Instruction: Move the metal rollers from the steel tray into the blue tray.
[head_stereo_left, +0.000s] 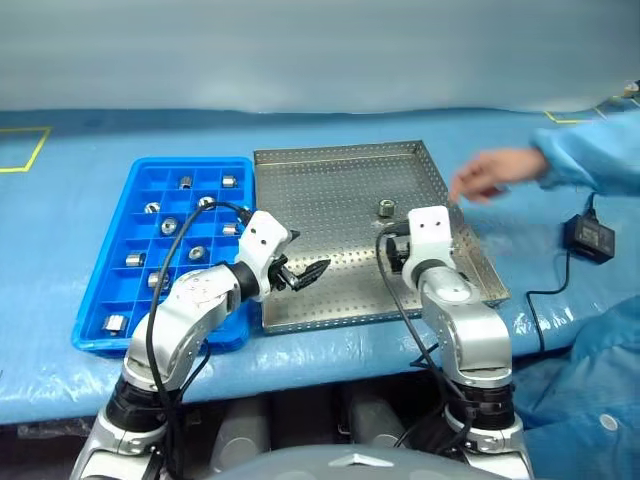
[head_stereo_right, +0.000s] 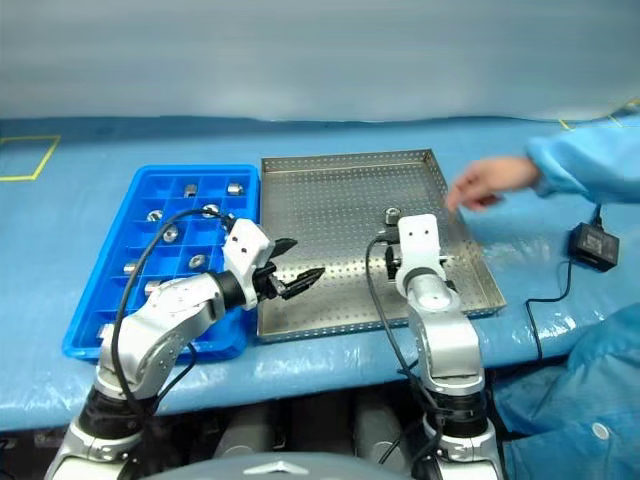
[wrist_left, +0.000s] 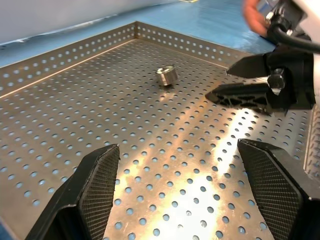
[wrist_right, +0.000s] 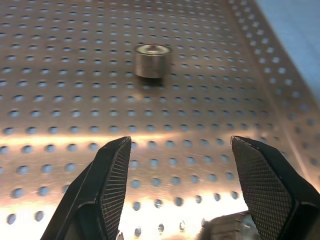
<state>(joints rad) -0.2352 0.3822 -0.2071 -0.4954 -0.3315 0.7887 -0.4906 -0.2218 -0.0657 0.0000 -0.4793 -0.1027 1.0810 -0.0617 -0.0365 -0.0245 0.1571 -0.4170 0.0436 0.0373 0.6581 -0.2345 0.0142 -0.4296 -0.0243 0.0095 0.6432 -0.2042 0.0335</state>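
One metal roller (head_stereo_left: 387, 208) stands on the steel tray (head_stereo_left: 330, 200), right of its middle. It also shows as a roller (wrist_right: 152, 60) ahead of my right gripper (wrist_right: 180, 142), which hovers open and empty a little short of it. My left gripper (head_stereo_left: 305, 273) is open and empty over the steel tray's front left part, pointing toward the right gripper (wrist_left: 218, 84). The blue tray (head_stereo_left: 190, 163) lies against the steel tray's left side. Several of its compartments hold rollers (head_stereo_left: 185, 182).
A person's hand (head_stereo_left: 490, 172) in a light blue sleeve reaches over the steel tray's far right rim. A black power adapter (head_stereo_left: 590, 238) with its cable lies on the blue table cover at the right. Yellow tape marks the far corners.
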